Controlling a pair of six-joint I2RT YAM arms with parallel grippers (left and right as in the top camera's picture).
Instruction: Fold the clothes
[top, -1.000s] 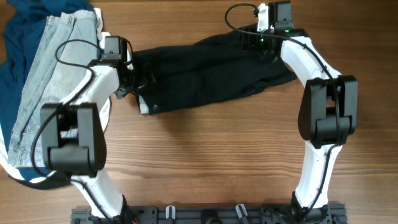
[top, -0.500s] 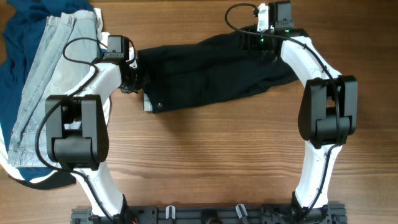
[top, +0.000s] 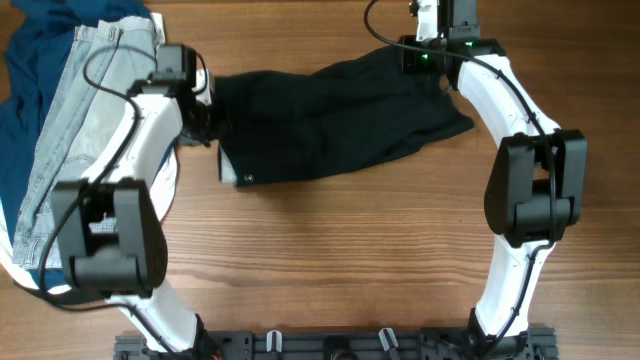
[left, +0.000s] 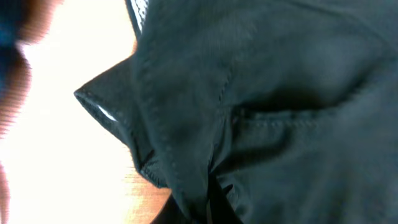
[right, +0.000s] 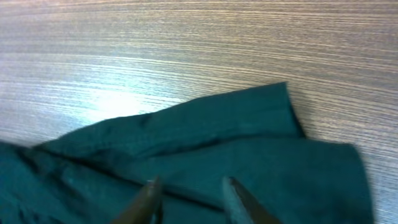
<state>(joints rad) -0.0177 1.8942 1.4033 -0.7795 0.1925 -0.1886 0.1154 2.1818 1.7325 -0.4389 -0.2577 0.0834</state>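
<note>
The clothes (top: 340, 120), black shorts, lie spread across the far middle of the table. My left gripper (top: 207, 118) is at their left end, beside the pale waistband lining. In the left wrist view black fabric (left: 280, 93) fills the frame and bunches into the left gripper (left: 208, 208), which is shut on it. My right gripper (top: 432, 62) is over the shorts' far right corner. In the right wrist view its fingers (right: 149, 196) stand a little apart, well above the table, with a fold between them and nothing pinched.
Light-blue jeans (top: 80, 110) lie over a dark blue garment (top: 35, 40) at the far left, close behind my left arm. The bare wooden table (top: 330, 260) runs to a black rail (top: 330, 345) at the front edge.
My left gripper has shut on the shorts' left end and shifted slightly up and left with it. The right gripper's fingers have narrowed, and the right arm has moved toward the far edge.
</note>
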